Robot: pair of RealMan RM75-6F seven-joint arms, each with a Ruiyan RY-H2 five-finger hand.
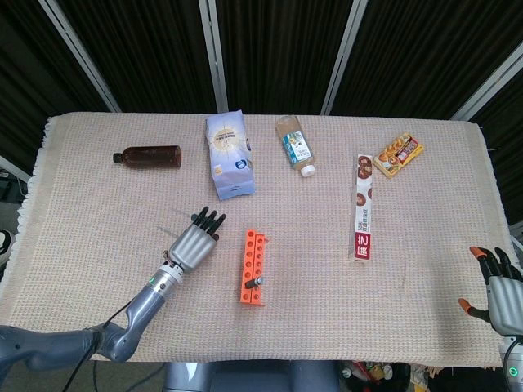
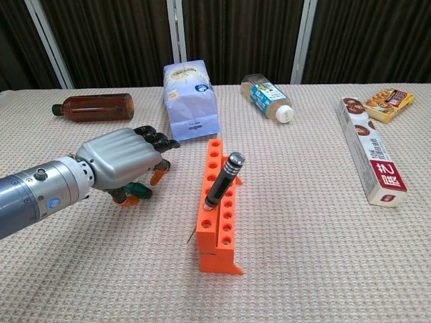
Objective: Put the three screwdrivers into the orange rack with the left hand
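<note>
Rack: your orange rack (image 2: 217, 212) sits front and centre.
Screwdriver: 1 black screwdriver (image 2: 223, 178) stands tilted in it.
Left hand: your left hand (image 2: 124, 161) rests on the table beside it, fingers curled; contents unclear.
Right hand: your right hand (image 1: 498, 287) is spread, empty.

Worktop (image 2: 323, 256) covered in coarse woven beige cloth, matt, frayed fringe at its left edge. Orange rack (image 2: 219, 202) smooth matt plastic. Screwdriver (image 2: 224, 178) in it has a dark glossy handle with a metallic cap. Left hand (image 2: 124, 161) brushed silver metal shell, black fingers. Brown bottle (image 2: 94, 106) glossy clear plastic. Blue-white bag (image 2: 190, 101) soft printed film. Long box (image 2: 372, 151) glossy printed cardboard.
</note>
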